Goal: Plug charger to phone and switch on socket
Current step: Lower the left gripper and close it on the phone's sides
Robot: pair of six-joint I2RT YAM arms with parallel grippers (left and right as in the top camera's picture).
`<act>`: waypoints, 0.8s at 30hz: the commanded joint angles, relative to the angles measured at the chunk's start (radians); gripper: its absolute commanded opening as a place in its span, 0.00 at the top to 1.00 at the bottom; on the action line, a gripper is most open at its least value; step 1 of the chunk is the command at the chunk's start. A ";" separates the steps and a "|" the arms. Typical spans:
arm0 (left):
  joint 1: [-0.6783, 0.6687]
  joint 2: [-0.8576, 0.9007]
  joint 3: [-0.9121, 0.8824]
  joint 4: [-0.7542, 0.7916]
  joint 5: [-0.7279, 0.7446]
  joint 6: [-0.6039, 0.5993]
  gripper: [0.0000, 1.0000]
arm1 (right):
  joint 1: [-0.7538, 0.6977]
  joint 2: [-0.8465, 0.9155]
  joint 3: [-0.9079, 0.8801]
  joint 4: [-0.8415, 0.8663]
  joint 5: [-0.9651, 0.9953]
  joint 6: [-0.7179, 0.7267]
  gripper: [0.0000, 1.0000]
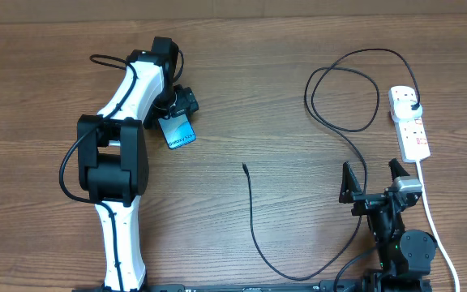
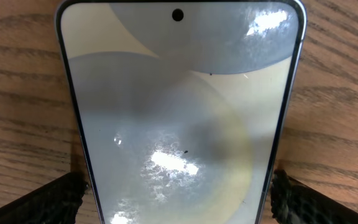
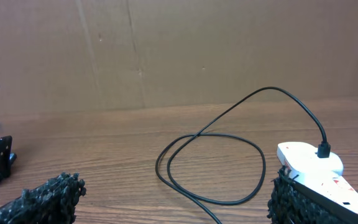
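At the far left, the left gripper [image 1: 182, 104] hung over the phone [image 1: 181, 133], which lay flat on the table [image 1: 282, 97], with its jaws released and spread wide beside the phone's long edges. The charger cable [image 1: 250, 203] had its loose tip mid-table, well apart from the phone, and its plug in the power strip [image 1: 412, 134] at the far right. The right gripper [image 1: 374, 177], nearer, stood wide open and empty.

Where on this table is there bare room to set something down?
Bare wood lies between the phone and the charger tip, along the far edge between the left arm and the cable loops, and left of that arm. Crowded: the right, with loops, socket and right hand.
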 commanded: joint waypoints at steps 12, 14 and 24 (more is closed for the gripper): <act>0.000 0.011 -0.029 0.008 0.005 -0.014 0.01 | 0.005 -0.010 -0.011 0.003 0.010 0.003 0.00; 0.000 0.011 -0.029 0.008 0.005 -0.014 0.03 | 0.005 -0.010 -0.011 0.003 0.010 0.003 0.00; 0.000 0.011 -0.029 0.008 0.005 -0.014 0.14 | 0.005 -0.010 -0.011 0.003 0.010 0.004 0.00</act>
